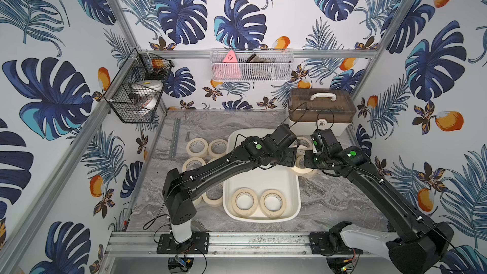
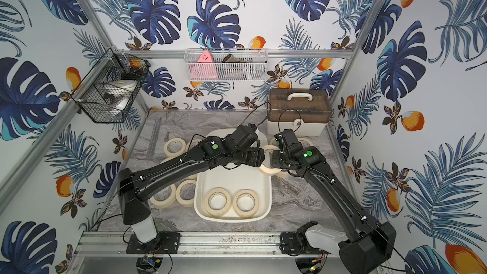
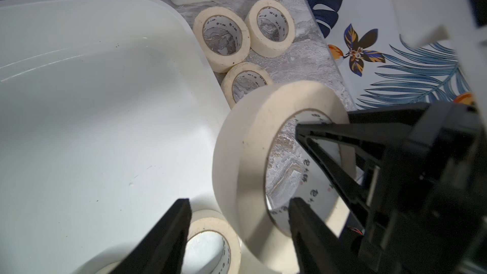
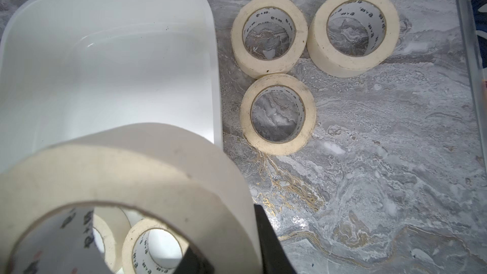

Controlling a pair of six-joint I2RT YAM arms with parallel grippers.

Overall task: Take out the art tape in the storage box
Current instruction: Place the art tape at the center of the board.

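1. In both top views, the art tape roll [image 2: 271,171] hangs tilted at the storage box [image 2: 237,177] right rim, between the left gripper [image 2: 261,158] and right gripper [image 2: 274,160]. Two more rolls [image 1: 234,202] lie at the box's near end.
2. Left wrist: left fingers [image 3: 171,233] are spread, straddling the roll's wall, with one clear of it.
3. Right wrist: right fingers [image 4: 268,246] are clamped on the wall, one inside the hole. Risk: it is a thin one-wall pinch. If the left finger snags on withdrawal, the roll may twist loose and drop back in.
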